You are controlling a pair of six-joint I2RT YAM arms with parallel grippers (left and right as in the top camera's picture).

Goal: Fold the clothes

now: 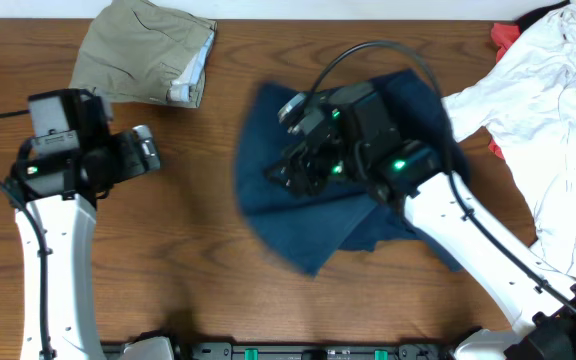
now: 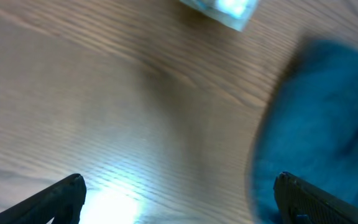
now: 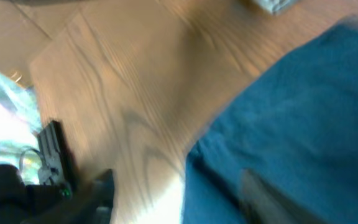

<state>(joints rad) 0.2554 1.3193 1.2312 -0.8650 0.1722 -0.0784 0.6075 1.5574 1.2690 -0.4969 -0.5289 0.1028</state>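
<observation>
Surface [image 1: 198, 270]: dark brown wood grain. Three garments lie on it, well apart except on the right.
- navy garment [image 1: 268, 195]: middle, spread loose and rumpled, one corner pointing toward the near edge. Motion-blurred.
- khaki garment [image 1: 133, 50]: far left, folded into a compact stack, pale lining showing at its right side.
- white garment [image 1: 558, 110]: far right, a crumpled heap running down the right edge, one part reaching toward the navy garment. Can't tell if they touch.
- red fabric [image 1: 504, 38]: pokes out beside the white garment at the far edge.
</observation>
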